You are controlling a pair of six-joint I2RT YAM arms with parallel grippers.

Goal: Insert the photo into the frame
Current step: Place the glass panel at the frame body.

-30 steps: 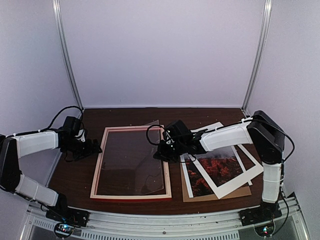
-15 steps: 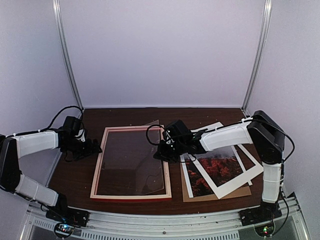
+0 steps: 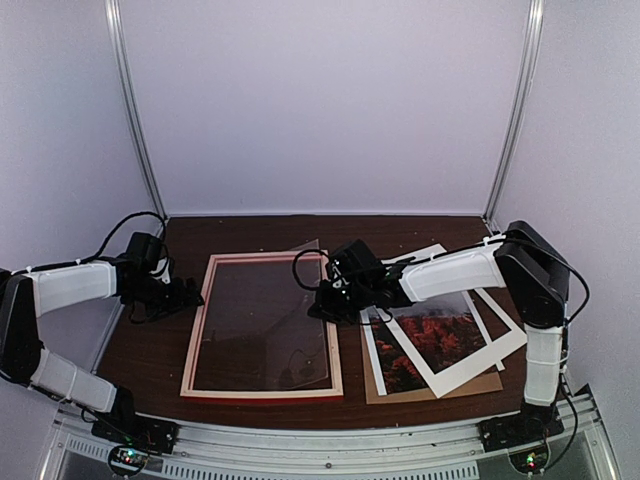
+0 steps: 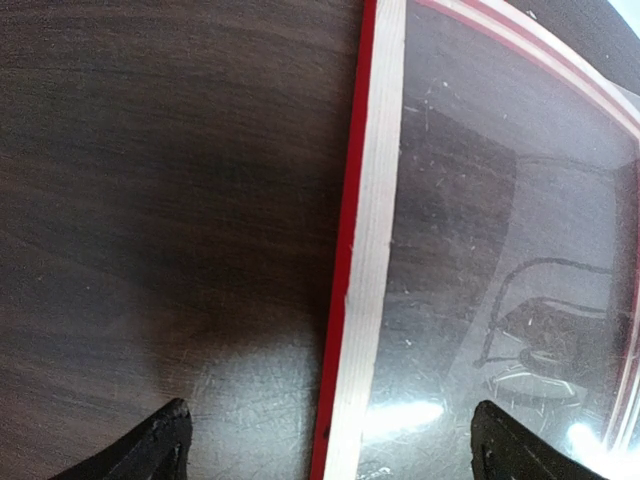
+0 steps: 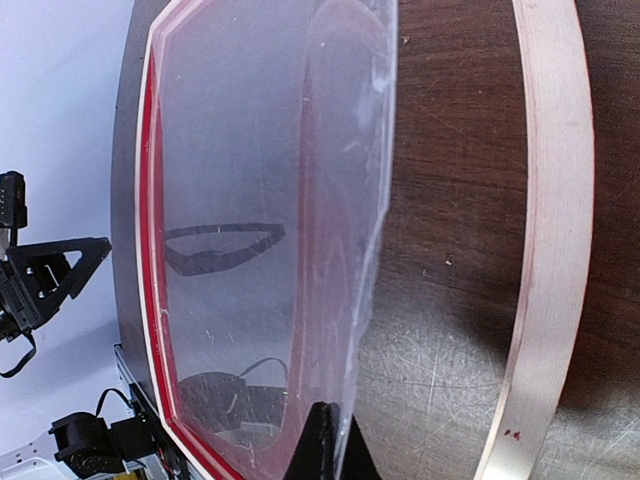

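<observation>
The frame (image 3: 262,392) lies flat left of centre, pale wood back up, red at its edges. My left gripper (image 3: 190,297) is open and straddles its left rail (image 4: 375,250), one fingertip (image 4: 165,440) over the table and the other over the inside. My right gripper (image 3: 318,308) is shut on the edge of a clear sheet (image 3: 290,330) and holds it tilted over the frame; the sheet (image 5: 270,150) and the frame's right rail (image 5: 555,200) show in the right wrist view. The photo (image 3: 440,335), red-orange with a white border, lies to the right, held by neither gripper.
The photo lies in a loose stack with a white mat (image 3: 372,350) on a brown backing board (image 3: 480,385). The dark wood table (image 3: 150,340) is walled by white panels at the back and sides. A metal rail (image 3: 330,450) runs along the near edge.
</observation>
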